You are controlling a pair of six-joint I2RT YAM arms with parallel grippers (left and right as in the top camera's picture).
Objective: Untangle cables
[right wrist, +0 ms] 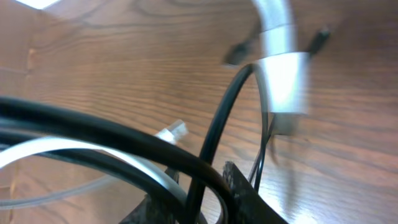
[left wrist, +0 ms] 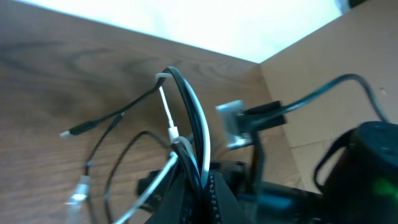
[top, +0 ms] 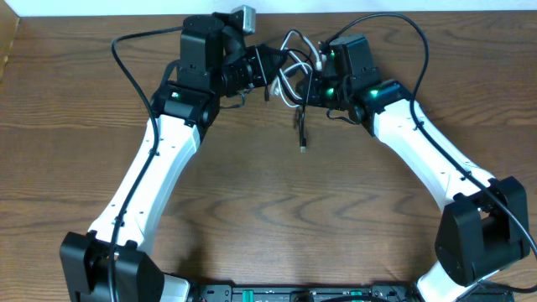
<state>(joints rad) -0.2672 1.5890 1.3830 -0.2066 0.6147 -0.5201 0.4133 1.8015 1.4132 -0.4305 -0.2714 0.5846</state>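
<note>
**Cables (top: 294, 77) strung between my two pincers at the far side of the bench**

Black cord (left wrist: 185, 102) and white cord (left wrist: 203, 142) rise together out of my left pincer (left wrist: 206, 185) in a tall loop, the two strands lying side by side along the arch. My left pincer is pressed together on them where they enter its fingers. From the loop a thin black strand runs off to a small dark plug (left wrist: 73, 131), and a pale plug (left wrist: 77, 194) sits lower down, too blurred to describe further.

From overhead, the tangle sits in the narrow gap where my two wrists nearly meet. White loops bulge toward the far edge, and one black end hangs toward me, its plug (top: 303, 144) over bare wood.

My right pincer (right wrist: 199, 205) is just beside the bundle. Thick black strands and a white one cross right in front of its fingers, very close and out of focus. Its fingers are slightly apart; I cannot tell whether they grip anything.

Brown wood-grain bench (top: 268, 210) lies under it all, my white arms angling in from the near corners.
</note>
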